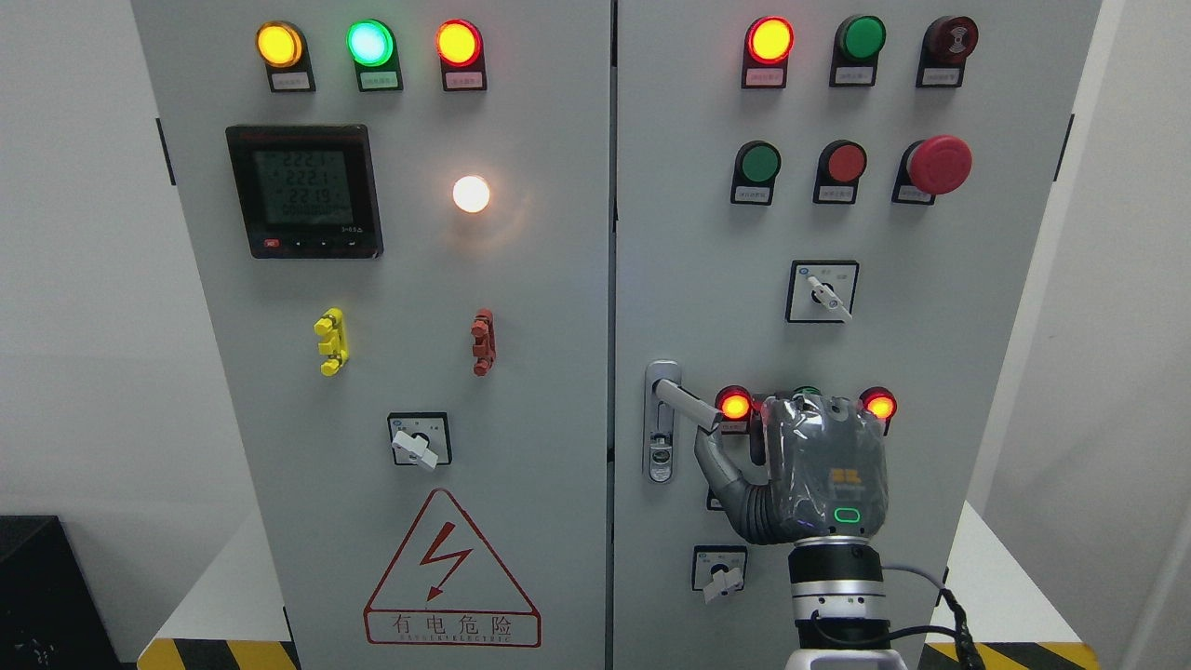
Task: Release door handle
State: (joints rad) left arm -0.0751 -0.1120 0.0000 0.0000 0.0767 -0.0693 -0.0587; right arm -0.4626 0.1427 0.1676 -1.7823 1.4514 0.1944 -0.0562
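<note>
Right hand [819, 465] up by door handle [687, 402] — thumb just beside, no grip.

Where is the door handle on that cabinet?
In the head view, the door handle sits at the right door's left edge, just left of the right robot hand.

Cabinet [558, 372] stands ahead, two doors side by side. Left door [391, 577]: three lamps [369, 43] along top, meter [304, 191] below at left, single lamp [471, 194] right of meter, two clips lower, rotary switch [420, 440] beneath, warning sign [451, 572] at bottom. Right door [930, 354]: lamps and buttons in two upper rows, selector switch [822, 291] below. Door handle [684, 402] at right door's left edge, lever angled right. Right hand [800, 470] in front of right door, just right of handle; thumb reaches toward lever end, contact unclear. Another switch [719, 569] below hand's left.
</note>
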